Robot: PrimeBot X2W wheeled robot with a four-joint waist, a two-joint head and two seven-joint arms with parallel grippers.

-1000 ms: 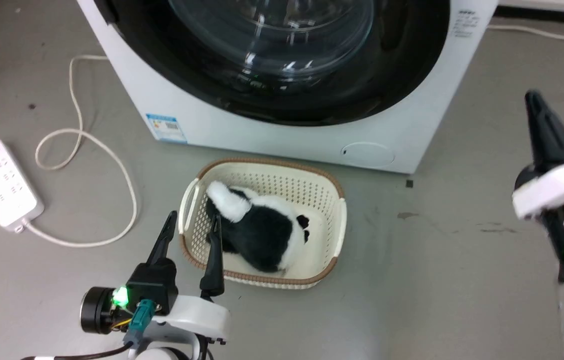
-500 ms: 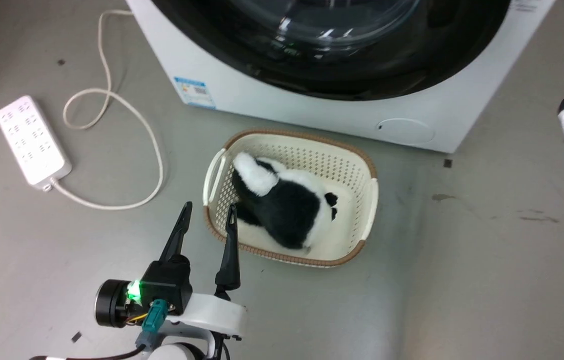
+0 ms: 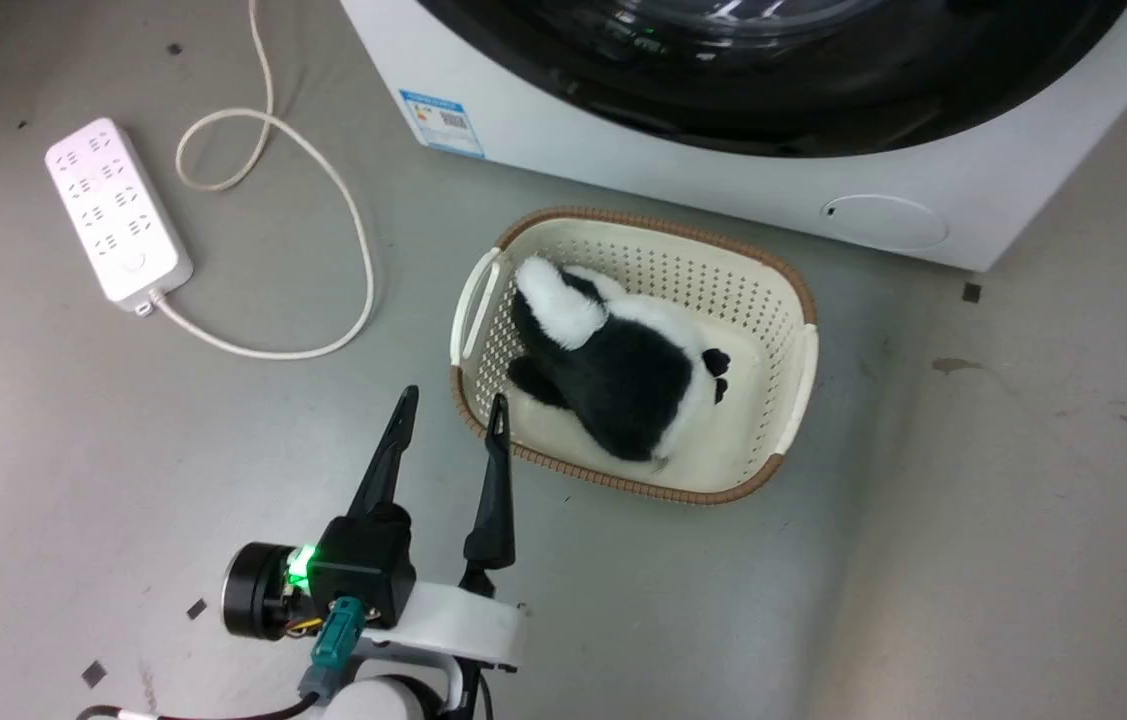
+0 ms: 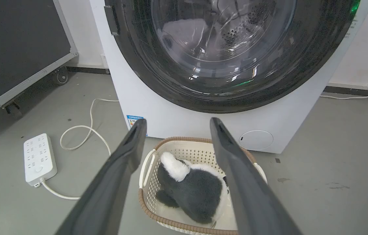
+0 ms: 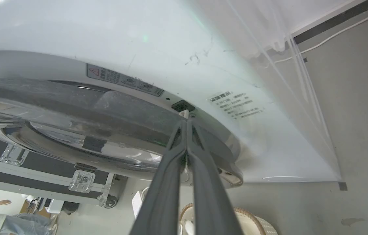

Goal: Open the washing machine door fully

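Pride of place goes to the washing machine (image 3: 683, 170), a white box on the grey floor (image 3: 1023, 480) with a blue label (image 3: 441, 120) low on its front. The washing machine door (image 4: 229, 49), a glossy black round with a bulging glass bowl, covers most of that front and stands slightly ajar from it. Beside the machine, in the left wrist view, stands a black wheeled case (image 4: 17, 42). Just in front of the machine sits a cream basket (image 3: 663, 226) with a brown rim, holding a black-and-white plush toy (image 3: 633, 375). Well apart to the left lies a white power strip (image 3: 118, 210), its cord (image 3: 343, 210) looping across the floor. The left gripper (image 3: 453, 400) hangs just beside the basket's near edge, fingers spread and empty. The right gripper (image 5: 185, 122) has its fingers pressed together with nothing seen between them. Its tips are at the door's rim, beside a dark latch slot (image 5: 183, 106) in the white front.
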